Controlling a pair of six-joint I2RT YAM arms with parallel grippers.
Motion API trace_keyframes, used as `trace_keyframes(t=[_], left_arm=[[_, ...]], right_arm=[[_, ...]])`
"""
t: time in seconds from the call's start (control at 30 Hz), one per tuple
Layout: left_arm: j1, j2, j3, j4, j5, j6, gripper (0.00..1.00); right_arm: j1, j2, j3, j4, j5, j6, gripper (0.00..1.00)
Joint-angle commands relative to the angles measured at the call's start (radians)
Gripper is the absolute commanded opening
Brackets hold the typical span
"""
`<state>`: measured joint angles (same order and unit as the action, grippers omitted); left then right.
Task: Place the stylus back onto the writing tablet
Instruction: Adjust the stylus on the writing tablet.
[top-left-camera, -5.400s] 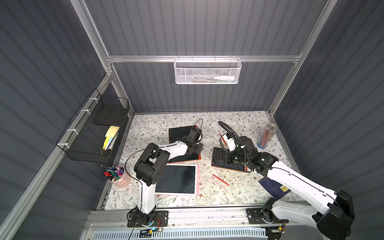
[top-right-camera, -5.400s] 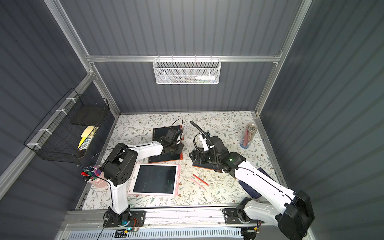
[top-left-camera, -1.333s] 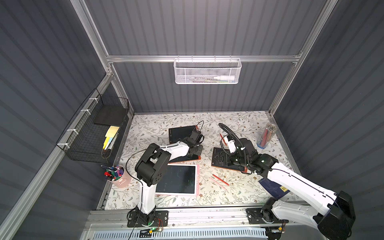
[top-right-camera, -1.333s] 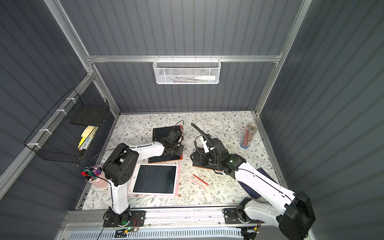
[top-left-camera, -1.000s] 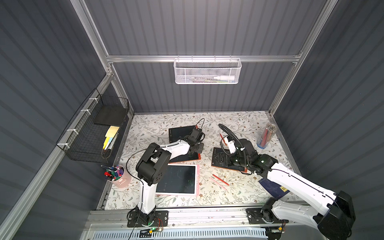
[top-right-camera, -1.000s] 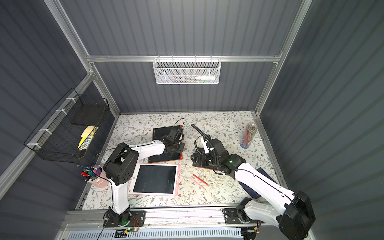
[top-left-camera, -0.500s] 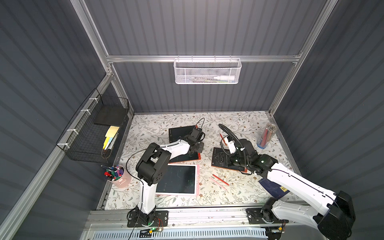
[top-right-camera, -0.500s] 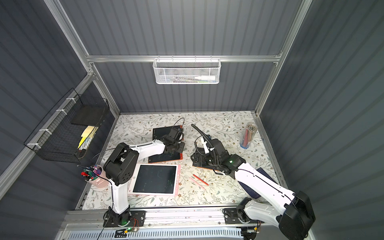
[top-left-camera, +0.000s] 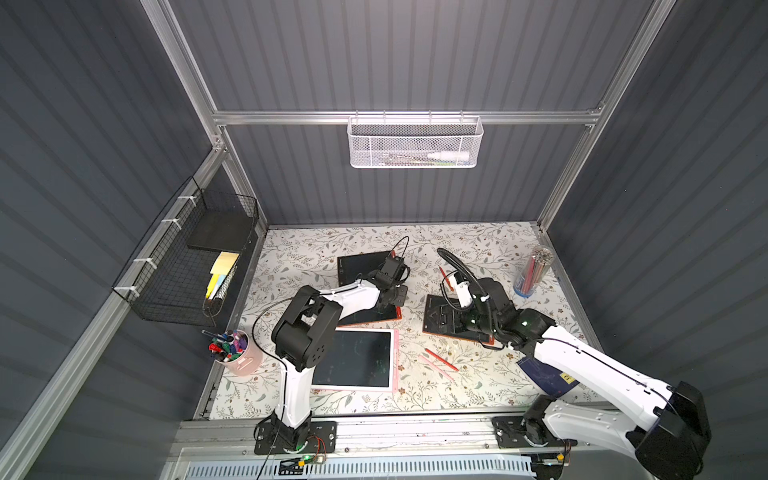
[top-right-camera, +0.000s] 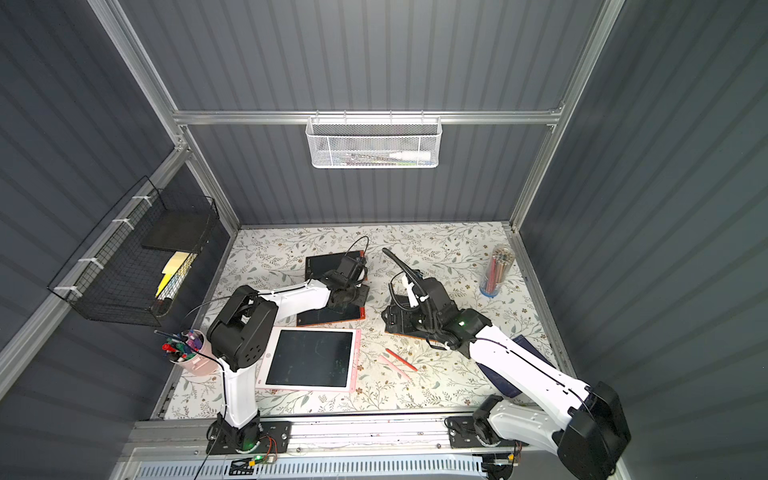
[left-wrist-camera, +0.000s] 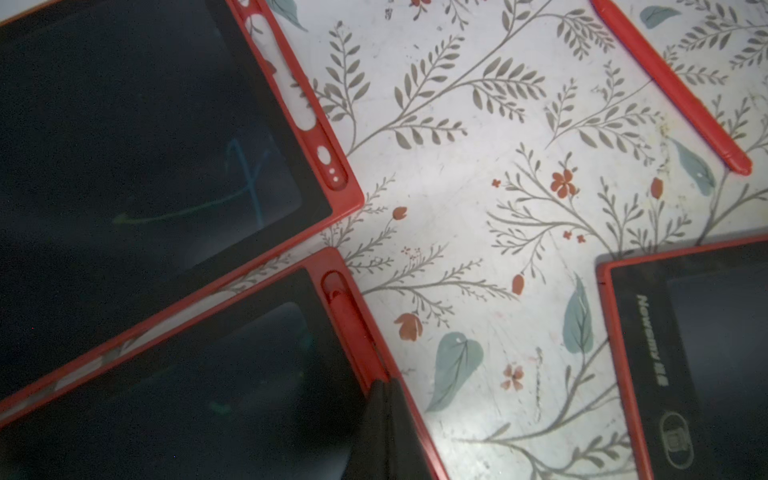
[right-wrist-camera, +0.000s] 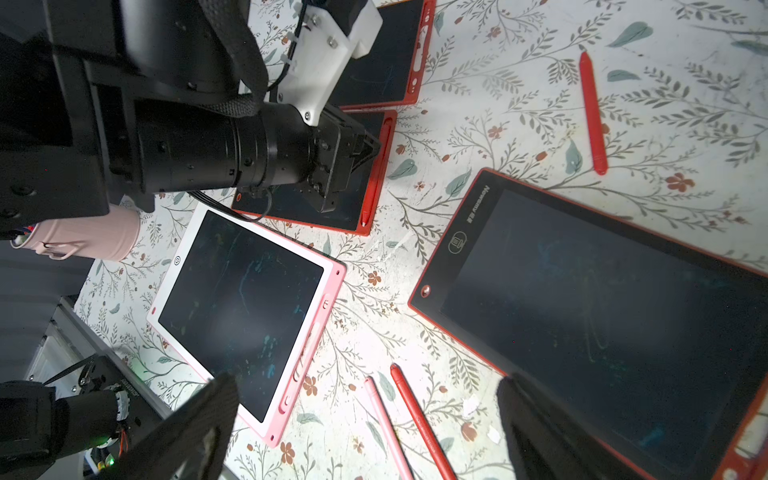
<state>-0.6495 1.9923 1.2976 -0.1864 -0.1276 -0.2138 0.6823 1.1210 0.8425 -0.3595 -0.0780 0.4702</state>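
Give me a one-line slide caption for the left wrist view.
Shut left gripper at the end of the red stylus seated in the edge slot of the red tablet; another stylus lies loose nearby.

Barely any change. The left pincer (left-wrist-camera: 384, 386) shifted a touch along the slot edge of the red writing tablet (top-left-camera: 370, 316); the move was too small to give a direction. The right arm (top-left-camera: 582, 365) crept slightly toward the near side early on, exposing more of the loose red stylus (top-left-camera: 442, 272) behind it.
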Motion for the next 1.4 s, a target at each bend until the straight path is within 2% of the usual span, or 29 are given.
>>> trace_keyframes(t=[0.0,0.67,1.13,1.37], left_arm=[[-0.004,0.031,-0.014,0.002,0.005,0.005,0.0],[-0.004,0.03,-0.085,0.006,0.023,0.005,0.0],[-0.002,0.002,0.155,0.002,0.012,-0.012,0.0],[-0.002,-0.022,0.118,-0.052,-0.009,-0.02,0.0]], right_arm=[[0.003,0.008,-0.006,0.007,0.018,0.005,0.99],[0.003,0.024,-0.01,0.009,0.024,0.01,0.99],[0.002,0.02,-0.005,0.008,0.024,0.0,0.99],[0.002,0.011,-0.005,0.005,0.025,0.0,0.99]])
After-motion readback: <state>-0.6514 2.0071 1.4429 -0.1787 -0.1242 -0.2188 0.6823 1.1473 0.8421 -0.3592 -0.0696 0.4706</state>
